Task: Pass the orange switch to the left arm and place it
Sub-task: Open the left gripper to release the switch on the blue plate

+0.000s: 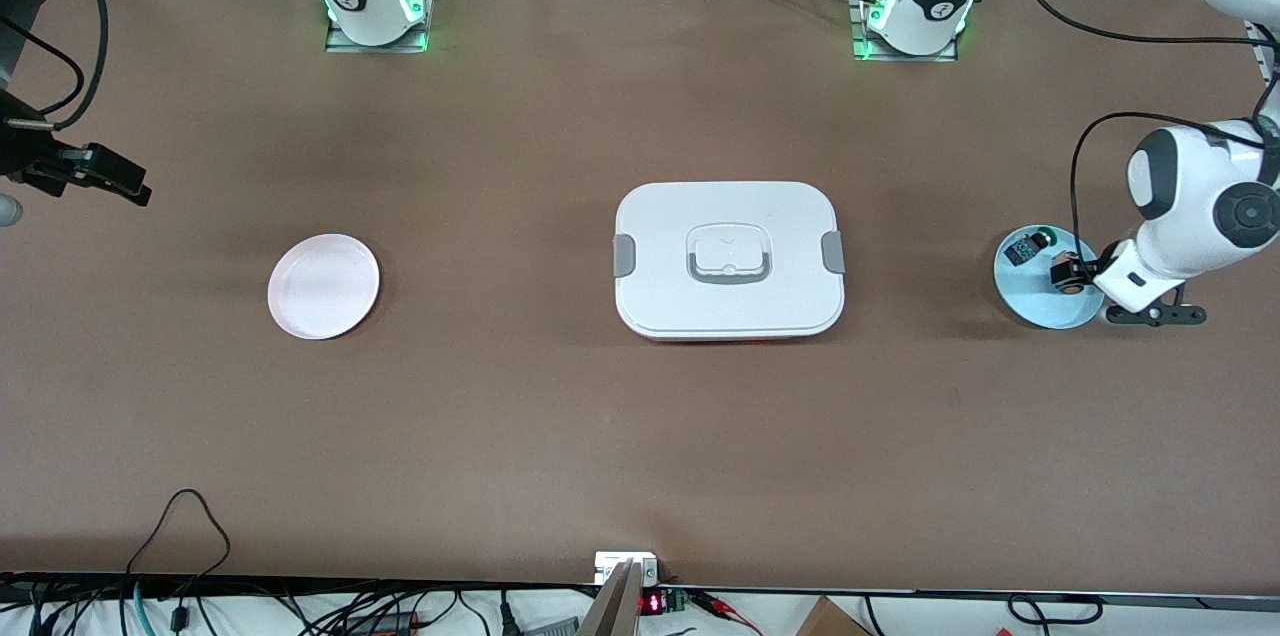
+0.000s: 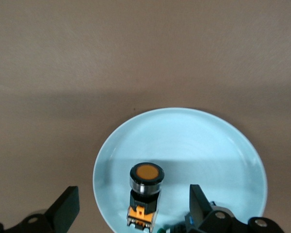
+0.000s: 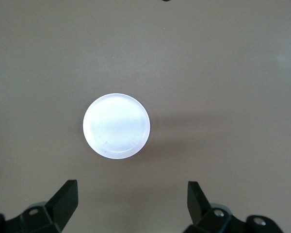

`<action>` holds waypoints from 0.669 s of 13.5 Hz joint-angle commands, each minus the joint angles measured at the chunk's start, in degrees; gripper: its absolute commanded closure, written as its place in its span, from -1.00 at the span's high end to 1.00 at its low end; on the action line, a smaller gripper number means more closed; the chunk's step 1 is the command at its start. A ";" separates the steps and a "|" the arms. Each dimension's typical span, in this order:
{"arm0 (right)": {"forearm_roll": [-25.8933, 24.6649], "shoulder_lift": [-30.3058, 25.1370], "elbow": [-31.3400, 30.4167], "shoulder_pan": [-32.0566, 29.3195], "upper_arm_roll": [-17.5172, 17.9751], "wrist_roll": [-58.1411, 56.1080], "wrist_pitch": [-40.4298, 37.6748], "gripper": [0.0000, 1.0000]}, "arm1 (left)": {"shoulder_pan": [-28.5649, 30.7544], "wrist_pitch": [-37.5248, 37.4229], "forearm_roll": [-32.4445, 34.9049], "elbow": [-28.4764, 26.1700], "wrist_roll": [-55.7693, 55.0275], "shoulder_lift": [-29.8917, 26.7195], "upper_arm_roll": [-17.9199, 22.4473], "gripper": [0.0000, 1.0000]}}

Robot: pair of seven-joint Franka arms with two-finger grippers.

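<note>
Orange switch is seen lying on the pale blue plate, right side of the front frame, toward the left arm's end of the worktop. It sits between the spread fingers of the left claw, w/ no contact visible, so it is judged not gripped. A small black-and-blue component w/ green knob shares the same plate, just beside the switch.

The right claw is held at the upper left edge of the front frame, jaws apart & empty; in its wrist view it looks down on the white plate, which is bare. The right arm is judged to be waiting.

The box, lid on, stands mid-frame between the two plates, well apart from both.

Progress, as judged: nearly done. The switch has already been lifted, handed over & set down. Still to be done: left claw to draw back, leaving the switch on the pale blue plate.
</note>
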 commanded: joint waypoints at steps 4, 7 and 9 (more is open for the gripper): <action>1.00 0.35 2.77 -0.49 0.61 -1.80 -2.79 1.00 | 0.72 -29.11 -5.97 21.59 0.54 -2.25 -7.77 1.00; 0.83 0.35 2.95 -0.15 0.96 -1.89 -3.76 1.00 | 0.20 -34.41 -8.71 25.67 0.63 -7.33 -8.22 1.00; 0.83 0.18 3.04 0.29 0.87 -2.07 -4.72 1.00 | 0.28 -35.99 -8.63 25.67 -0.07 -11.30 -11.37 1.00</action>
